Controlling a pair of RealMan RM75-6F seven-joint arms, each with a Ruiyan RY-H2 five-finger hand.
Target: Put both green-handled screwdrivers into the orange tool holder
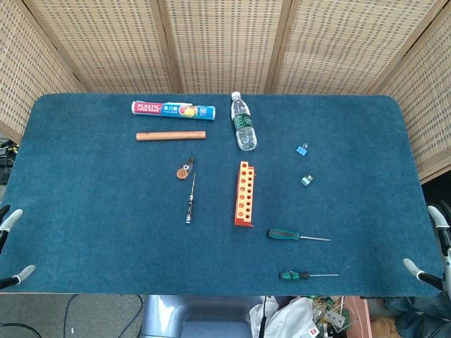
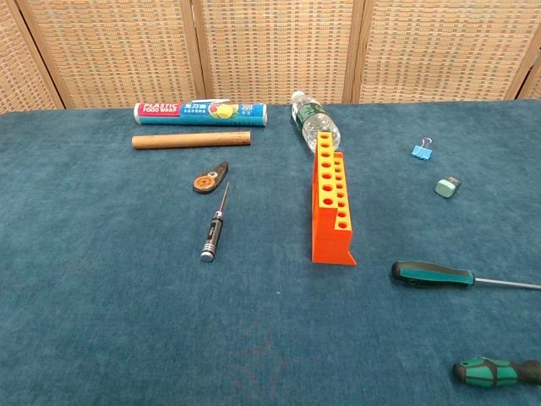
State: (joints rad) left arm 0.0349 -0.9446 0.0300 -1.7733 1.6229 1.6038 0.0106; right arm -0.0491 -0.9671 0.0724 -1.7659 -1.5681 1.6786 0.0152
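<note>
Reaching first for the larger green-handled screwdriver (image 1: pixel 285 234), lower right of the head view beside the orange tool holder (image 1: pixel 244 193), seems wise; both robot hands, left (image 1: pixel 14 246) and right (image 1: pixel 431 246), wait released at the edges. The smaller green-handled screwdriver (image 1: pixel 294 274) lies below.

Chest view: nothing blocks the holes; black screwdriver (image 2: pixel 211 233) and water bottle (image 2: pixel 314 125) stay aside.

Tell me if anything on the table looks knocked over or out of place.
The water bottle lies on its side behind the orange tool holder rather than standing. Both green-handled screwdrivers lie flat outside the holder, which stands upright and empty. Nothing looks spilled or damaged.
</note>
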